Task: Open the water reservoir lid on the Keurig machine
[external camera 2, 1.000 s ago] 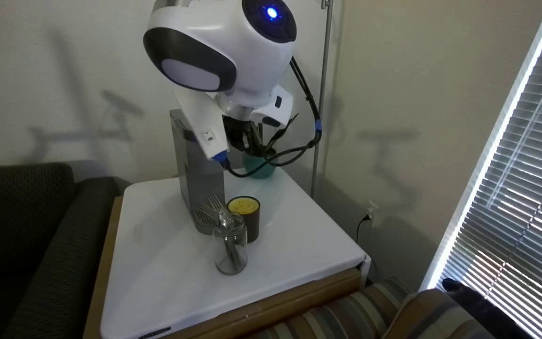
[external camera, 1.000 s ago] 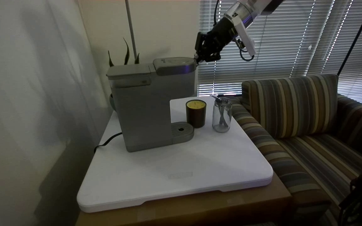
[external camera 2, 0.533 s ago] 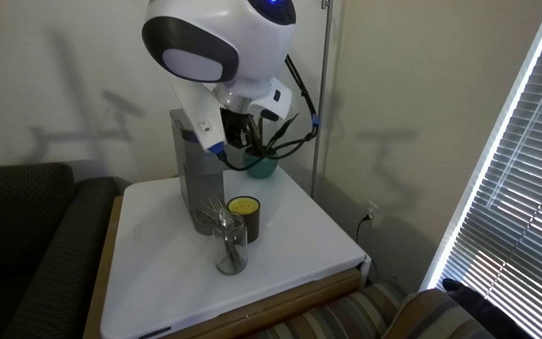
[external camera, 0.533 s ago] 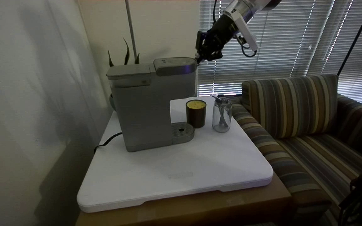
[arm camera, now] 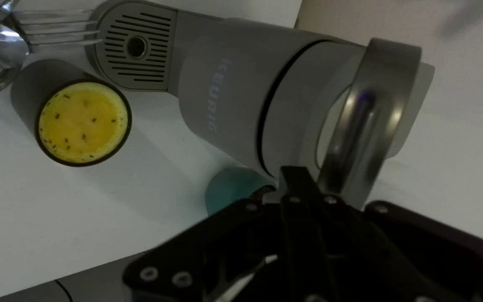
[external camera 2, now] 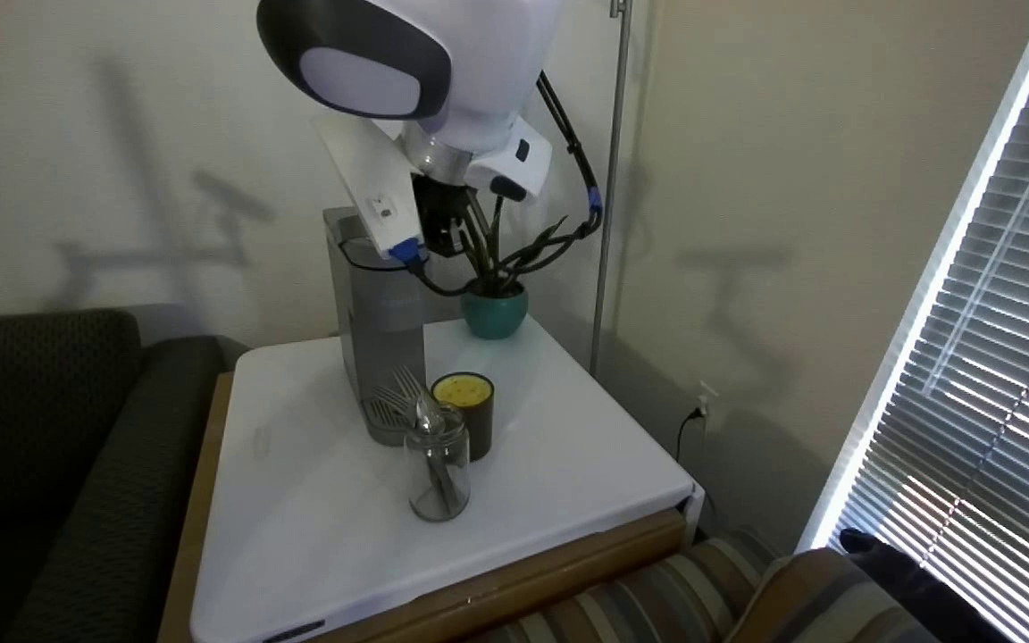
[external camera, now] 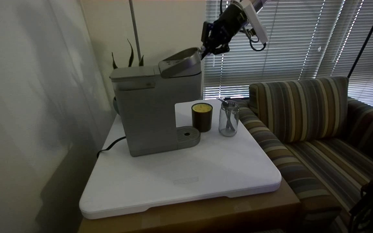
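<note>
See the water reservoir lid point(external camera: 133, 72) lying flat and closed on the rear top of the Keurig machine point(external camera: 151, 116). In front of it, note the brew head point(external camera: 181, 62) tilted up, with jaws together against its raised edge. Near the drip tray point(external camera: 188, 137), find 1 yellow candle point(external camera: 202, 120) and, beside it, 1 glass jar point(external camera: 228, 119) of cutlery point(external camera 2: 428, 415) on the white surface point(external camera: 186, 168). Farther back, spot 1 teal flowerpot point(external camera 2: 494, 315).

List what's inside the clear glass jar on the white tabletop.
The clear glass jar holds silver metal forks and a silver metal spoon, their heads sticking up past its rim. They overlap, covering parts of one another, so the exact number cannot be told.
</note>
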